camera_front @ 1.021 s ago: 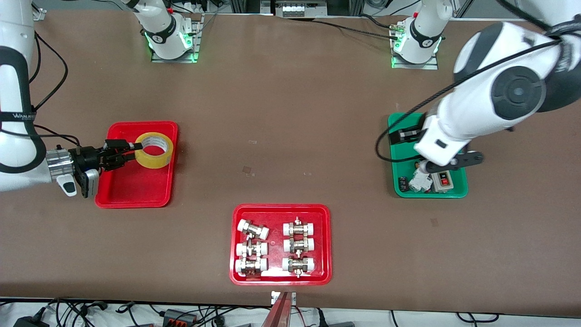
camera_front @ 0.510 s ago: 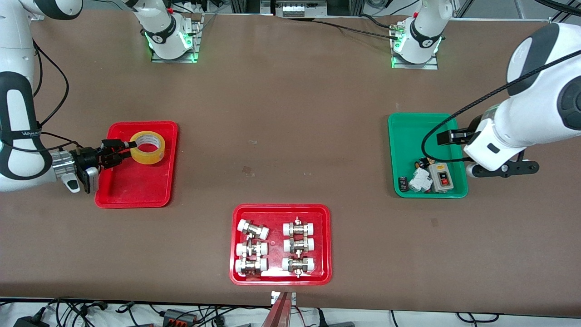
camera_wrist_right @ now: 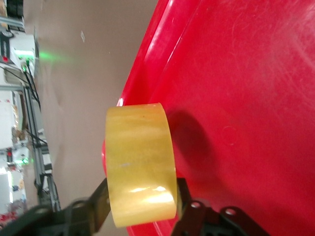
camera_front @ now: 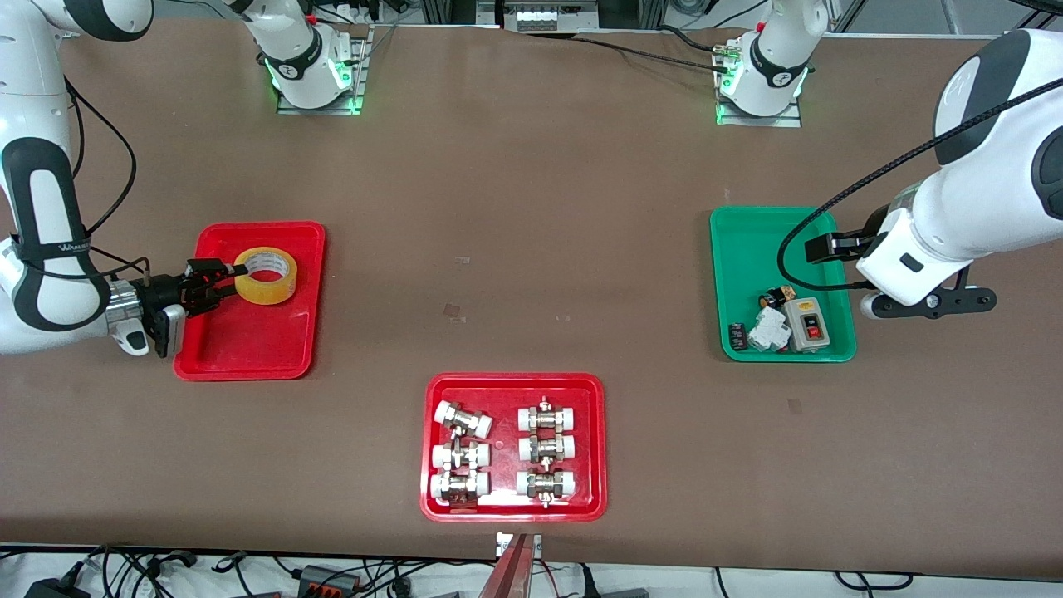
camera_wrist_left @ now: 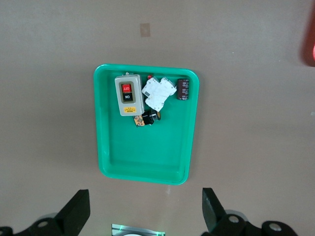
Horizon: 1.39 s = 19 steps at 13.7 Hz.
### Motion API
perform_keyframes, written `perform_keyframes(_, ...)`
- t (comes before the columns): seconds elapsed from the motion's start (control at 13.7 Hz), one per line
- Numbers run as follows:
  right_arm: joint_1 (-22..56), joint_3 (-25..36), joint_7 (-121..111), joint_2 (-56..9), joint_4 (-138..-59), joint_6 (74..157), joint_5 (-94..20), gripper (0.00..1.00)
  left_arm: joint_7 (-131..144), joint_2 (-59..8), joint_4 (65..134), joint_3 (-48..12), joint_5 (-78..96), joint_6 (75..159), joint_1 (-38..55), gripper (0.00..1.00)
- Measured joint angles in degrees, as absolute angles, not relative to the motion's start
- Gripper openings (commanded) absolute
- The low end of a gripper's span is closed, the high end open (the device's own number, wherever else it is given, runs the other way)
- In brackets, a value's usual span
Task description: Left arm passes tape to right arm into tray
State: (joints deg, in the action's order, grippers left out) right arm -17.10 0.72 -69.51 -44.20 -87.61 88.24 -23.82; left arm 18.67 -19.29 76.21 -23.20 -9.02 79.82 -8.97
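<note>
The yellow tape (camera_front: 266,275) sits low in the plain red tray (camera_front: 249,340), toward the end farther from the front camera. My right gripper (camera_front: 226,276) reaches in from the right arm's end of the table and is shut on the roll. In the right wrist view the tape (camera_wrist_right: 140,162) fills the gap of the right gripper (camera_wrist_right: 142,196), a black finger against each side, over the tray (camera_wrist_right: 246,98). My left gripper (camera_wrist_left: 142,216) hangs open and empty beside the green tray (camera_wrist_left: 147,157); the left arm's wrist (camera_front: 909,266) waits there.
The green tray (camera_front: 747,241) holds a grey switch box (camera_front: 807,324) and small electrical parts (camera_front: 768,328). A wider red tray (camera_front: 515,384) of white-capped metal fittings lies near the table's front edge. Both arm bases stand along the table edge farthest from the front camera.
The right gripper has carried the tape down into the red tray. The left arm has drawn back from over the green tray toward its own end of the table.
</note>
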Motion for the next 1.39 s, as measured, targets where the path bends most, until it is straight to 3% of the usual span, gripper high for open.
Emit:
perform_keyframes(0.51,-12.5,-0.2,-74.59,-41.29,-85.32,95.46,-11.6,1.0,17.34,-16.1,81.55,-22.63,-8.96,84.47,-12.27,1.0)
perform_keyframes(0.88,-4.74,-0.14,-61.26,-30.18,-85.03,95.18,-4.77,1.0,11.59,-13.99,81.86,-9.35,-7.48,86.88,-2.4,1.0)
perform_keyframes(1.09,-2.76,-0.14,-45.84,-23.42,-85.42,90.95,-4.13,1.0,6.72,-12.39,83.22,-7.71,-4.65,87.07,-3.06,1.0)
perform_keyframes(1.39,-0.84,-0.22,-27.43,-13.5,-85.59,85.62,-4.11,1.0,9.03,-6.95,91.11,-7.53,-1.88,90.05,-3.63,1.0)
